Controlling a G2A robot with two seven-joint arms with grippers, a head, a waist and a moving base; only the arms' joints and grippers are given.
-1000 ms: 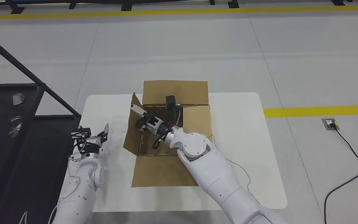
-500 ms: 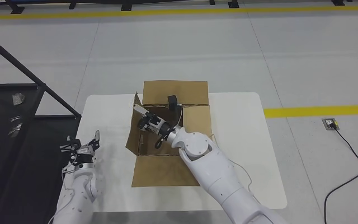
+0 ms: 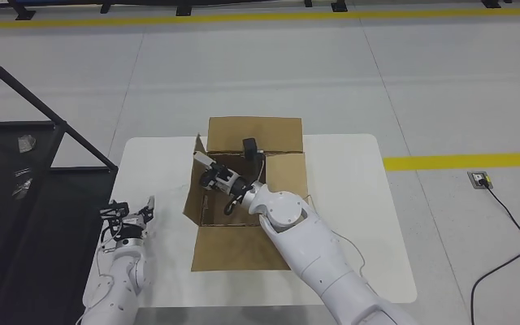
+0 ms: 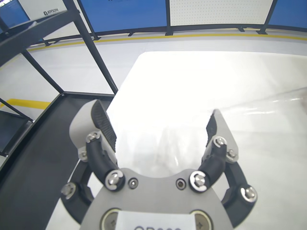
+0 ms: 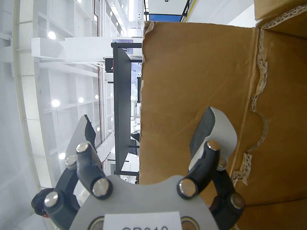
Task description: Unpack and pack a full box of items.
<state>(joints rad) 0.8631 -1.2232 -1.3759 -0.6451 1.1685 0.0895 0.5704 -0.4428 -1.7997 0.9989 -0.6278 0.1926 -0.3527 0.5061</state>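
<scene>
In the top view the right arm (image 3: 280,213) covers much of the brown cardboard box (image 3: 236,248), so what lies inside cannot be told. A small black object (image 3: 249,147) at the box's far wall is too small to identify. In the left wrist view, glare washes out the white tabletop (image 4: 191,84), and the picture's edge cuts off a faint shiny streak (image 4: 283,98).

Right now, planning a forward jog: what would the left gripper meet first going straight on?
The way looks free: the open left gripper points across the white table toward its far edge. If it tilts downward, the table itself would come first; depth is unclear.
</scene>
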